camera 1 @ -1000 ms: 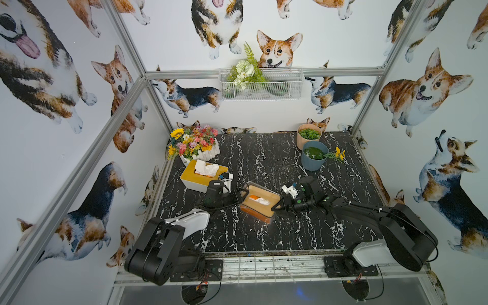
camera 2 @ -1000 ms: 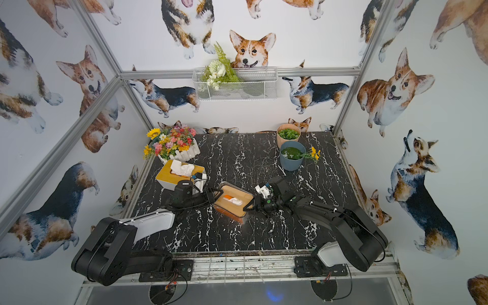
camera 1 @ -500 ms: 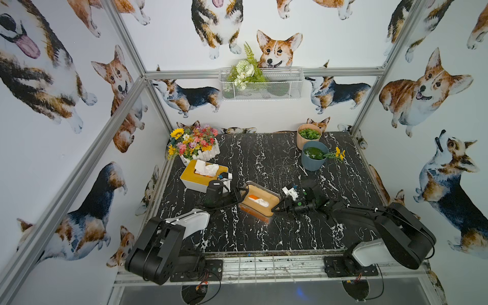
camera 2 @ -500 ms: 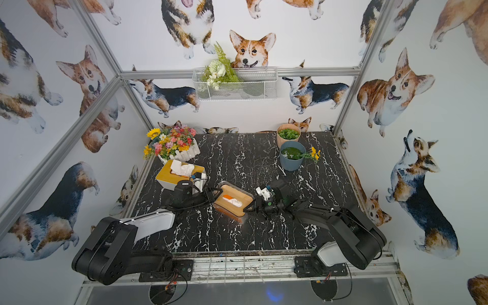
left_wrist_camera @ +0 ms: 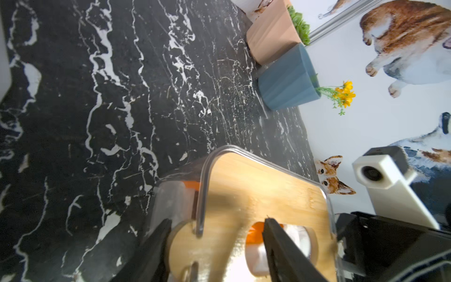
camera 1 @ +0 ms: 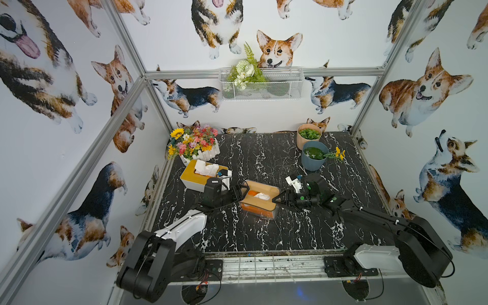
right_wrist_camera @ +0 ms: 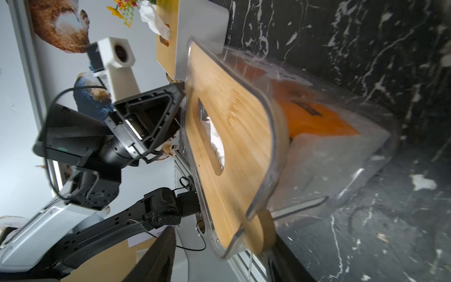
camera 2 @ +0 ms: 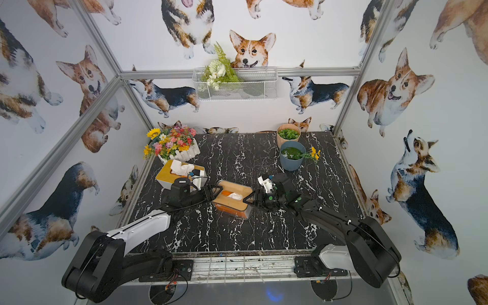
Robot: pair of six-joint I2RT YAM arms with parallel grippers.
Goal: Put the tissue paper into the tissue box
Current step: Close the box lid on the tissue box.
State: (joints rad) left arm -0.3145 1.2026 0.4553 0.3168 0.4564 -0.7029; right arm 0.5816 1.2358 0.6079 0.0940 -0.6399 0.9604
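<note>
Two grippers at opposite short ends of the tissue box (camera 1: 257,209), clear-walled and capped by a bamboo lid (camera 1: 269,191). Left gripper (camera 1: 242,191): fingers spread, straddling the rounded tab (left_wrist_camera: 186,238) at the lid's end, a gap visible beside the tab in the left wrist view; no pinch evident. Right gripper (camera 1: 277,198): fingers likewise parted, set wider than the tab at its end of the tissue box, nothing clamped between them. Tissue paper (camera 1: 262,196) inside the tissue box: orange pack (right_wrist_camera: 314,119) visible through the clear walls, white tuft (right_wrist_camera: 217,142) showing in the lid's slot. Judged near completion, only withdrawal of both arms remaining. Full seating of the lid not determinable, owing to blur along its edge in both wrist views. Likely hazards from here: a fingertip hooked under a tab on retreat, lifting the lid off; uneven withdrawal of the two arms, skewing or sliding the probably light tissue box across the smooth marble tabletop (camera 1: 264,237); a lid left proud at one end, popping up once unsupported; the tuft snagged by a finger crossing the slot, dragging sheets out. Second box (camera 1: 188,173), white with tissue protruding, just beyond the left gripper on the side away from the tissue box, exposed to a knock from a wide backward swing of that arm.
</note>
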